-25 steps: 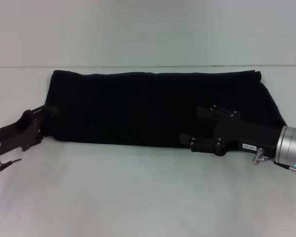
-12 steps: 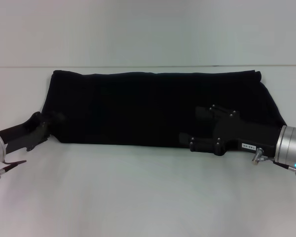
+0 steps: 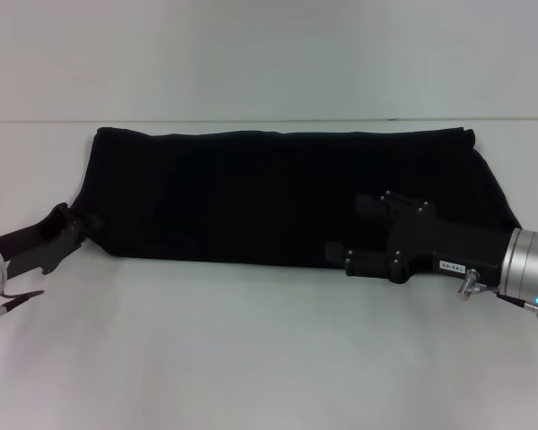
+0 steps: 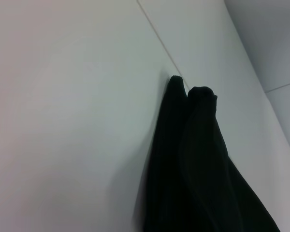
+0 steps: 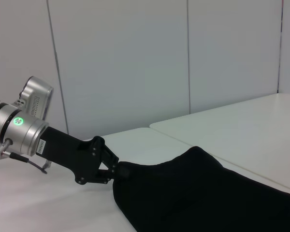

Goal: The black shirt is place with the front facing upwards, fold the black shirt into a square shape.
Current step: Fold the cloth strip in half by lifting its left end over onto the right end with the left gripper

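Working left to right, our left gripper (image 3: pixel 79 221) is still closing on the black shirt (image 3: pixel 278 197) at its left end; our right gripper (image 3: pixel 351 235) hovers released over its near edge. Next, fold the long band across mid-tabletop (image 3: pixel 251 349).

I note the black shirt (image 3: pixel 278 193) is plain black throughout, with no lettering or label visible from the head camera. The table (image 3: pixel 251 358) reads as plain white, crossed by a thin grey seam on the far side. I record the left gripper (image 3: pixel 82 224) as black on a silver wrist showing a green light in the right wrist view. The right gripper (image 3: pixel 345 237) is black, with a small white label, on a silver wrist with a cyan light. The wall panels (image 5: pixel 135 63) are pale grey.
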